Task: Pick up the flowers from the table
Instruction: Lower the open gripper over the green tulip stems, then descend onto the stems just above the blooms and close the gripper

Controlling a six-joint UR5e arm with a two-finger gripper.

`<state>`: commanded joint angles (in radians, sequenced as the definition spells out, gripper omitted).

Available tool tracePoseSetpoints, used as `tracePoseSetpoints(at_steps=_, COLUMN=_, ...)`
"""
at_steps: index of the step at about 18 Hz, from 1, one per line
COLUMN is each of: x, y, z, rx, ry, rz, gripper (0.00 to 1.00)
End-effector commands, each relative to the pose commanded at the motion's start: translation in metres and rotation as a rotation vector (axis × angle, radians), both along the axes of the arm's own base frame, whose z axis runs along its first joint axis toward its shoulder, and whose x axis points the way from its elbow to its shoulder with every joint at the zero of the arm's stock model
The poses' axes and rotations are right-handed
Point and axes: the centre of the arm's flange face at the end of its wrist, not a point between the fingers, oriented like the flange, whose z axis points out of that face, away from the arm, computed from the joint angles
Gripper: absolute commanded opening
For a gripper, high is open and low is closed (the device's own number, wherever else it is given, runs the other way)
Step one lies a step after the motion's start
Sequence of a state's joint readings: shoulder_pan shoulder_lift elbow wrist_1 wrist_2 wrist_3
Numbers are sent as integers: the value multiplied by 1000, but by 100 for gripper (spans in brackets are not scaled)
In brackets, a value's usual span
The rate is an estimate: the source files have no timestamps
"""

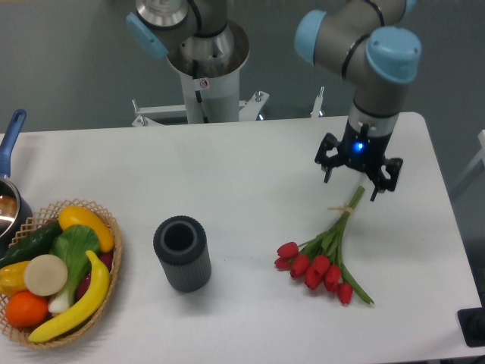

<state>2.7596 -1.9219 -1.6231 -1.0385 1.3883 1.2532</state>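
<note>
The flowers (pixel 324 256), a bunch of red tulip buds with green stems tied by a pale band, lie on the white table (pixel 250 167) at the right. Their buds point toward the front and their stems run up to the back right. My gripper (pixel 352 186) hangs open directly over the upper stem ends, its two dark fingers spread to either side of the stems. Nothing is held between them, and the stem tips are hidden under the gripper.
A dark ribbed cylinder vase (pixel 182 253) stands upright left of the flowers. A wicker basket (pixel 114 250) of fruit and vegetables sits at the front left, with a blue-handled pot (pixel 10 152) behind it. The arm's base (pixel 208 68) rises behind the table.
</note>
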Motion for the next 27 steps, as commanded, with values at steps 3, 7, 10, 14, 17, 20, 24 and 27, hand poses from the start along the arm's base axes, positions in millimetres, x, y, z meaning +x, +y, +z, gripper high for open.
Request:
tracePoseSetpoints(at_steps=3, x=-22, y=15, z=-22, rx=-11, ry=-19, rz=-9, gripper=100)
tracePoseSetpoints(at_steps=7, x=-35, y=24, z=-40, rx=-17, ry=-38, rz=-29, gripper=100)
tracePoseSetpoints(at_steps=10, x=-41, y=28, z=-66, rx=-32, ry=-65, rz=-50, gripper=100)
tracePoseSetpoints(at_steps=14, x=-42, y=28, z=-87, rx=-44, ry=-98, rz=-48, gripper=100)
tracePoseSetpoints(at_steps=17, x=-41, y=23, z=-94, rx=-50, ry=-112, rz=-44, gripper=100)
tracePoseSetpoints(at_steps=20, x=-35, y=19, z=-105, rx=-61, ry=-137, rz=-42, gripper=100)
tracePoseSetpoints(at_steps=24, x=-28, y=16, z=-117, rx=-70, ry=-160, rz=-57, gripper=100)
tracePoseSetpoints(at_steps=27, x=-23, y=14, z=-128, rx=-79, ry=-180, rz=-57, gripper=100)
